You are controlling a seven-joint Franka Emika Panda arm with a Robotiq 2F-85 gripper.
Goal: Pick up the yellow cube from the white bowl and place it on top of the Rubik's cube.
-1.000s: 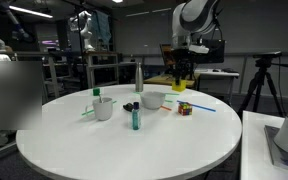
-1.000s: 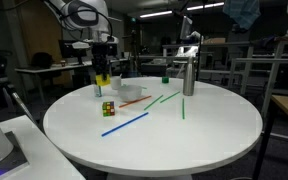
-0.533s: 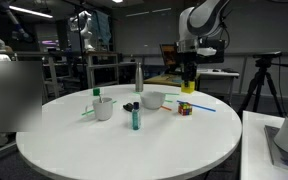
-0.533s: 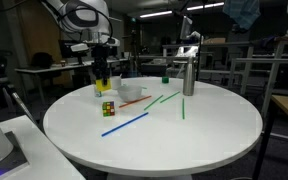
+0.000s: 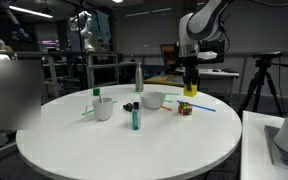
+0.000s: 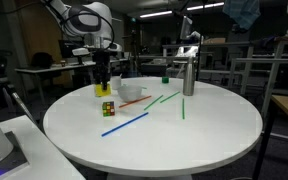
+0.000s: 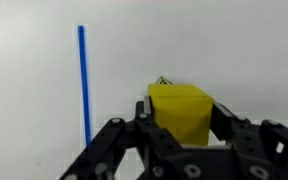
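My gripper (image 5: pixel 191 87) is shut on the yellow cube (image 7: pixel 180 112), which sits between the two black fingers in the wrist view. In both exterior views the yellow cube (image 5: pixel 190 89) (image 6: pixel 103 89) hangs a short way above the Rubik's cube (image 5: pixel 185 109) (image 6: pixel 108 109) on the round white table (image 5: pixel 124 140). The Rubik's cube is almost wholly hidden behind the yellow cube in the wrist view. The white bowl (image 5: pixel 153 100) (image 6: pixel 131 92) stands empty beside the Rubik's cube.
A white mug (image 5: pixel 104 108), a teal bottle (image 5: pixel 135 118) and a tall steel bottle (image 5: pixel 138 76) stand on the table. Blue (image 6: pixel 125 124), green (image 6: pixel 181 106) and red sticks lie flat. The blue stick (image 7: pixel 83 85) shows beside the gripper.
My gripper has carried the yellow cube sideways to above the Rubik's cube and lowered it slightly.
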